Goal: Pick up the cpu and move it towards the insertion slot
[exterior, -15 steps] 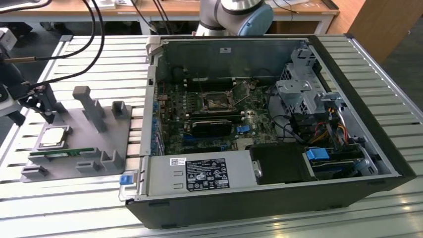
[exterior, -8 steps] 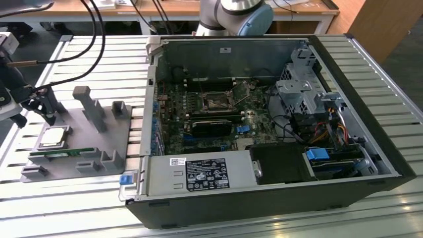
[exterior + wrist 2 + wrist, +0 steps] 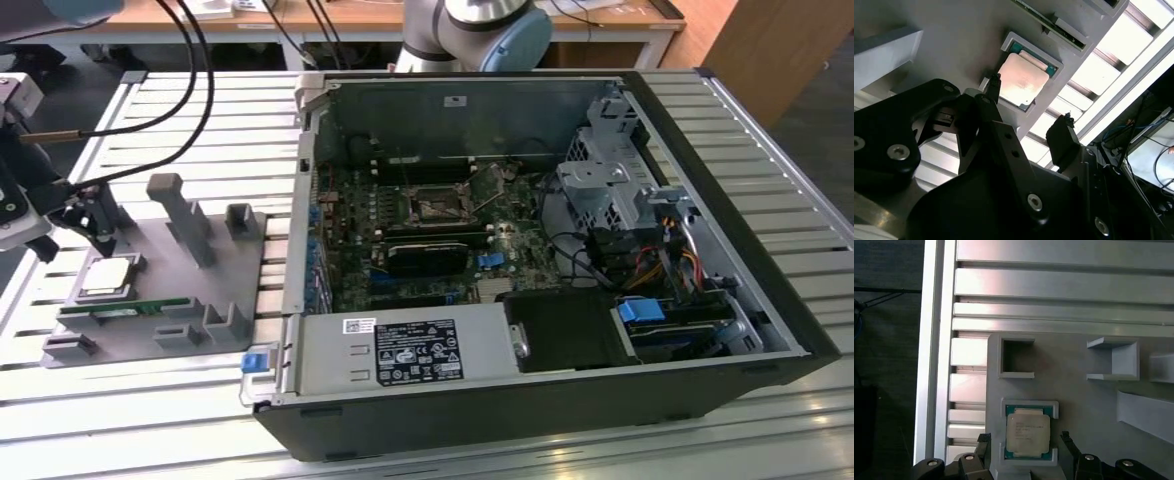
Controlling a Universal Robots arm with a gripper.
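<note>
The cpu (image 3: 110,277), a flat square chip with a silver top, lies in a shallow framed pocket of the grey fixture (image 3: 200,290) at the exterior view's left. My gripper (image 3: 96,232) hangs just above it, open. In both wrist views the chip (image 3: 1027,433) (image 3: 1023,78) sits between the two dark fingertips (image 3: 984,438), which stand apart from its edges. The insertion slot (image 3: 434,206), a square socket with a metal frame, is on the motherboard inside the open computer case (image 3: 747,300), near the exterior view's middle.
The fixture carries upright posts (image 3: 180,215) and a green memory stick (image 3: 127,310). Everything rests on a slatted aluminium table (image 3: 160,400). Black cables (image 3: 187,80) hang over the table's left. A black card (image 3: 427,255) and a power supply (image 3: 400,352) sit inside the case.
</note>
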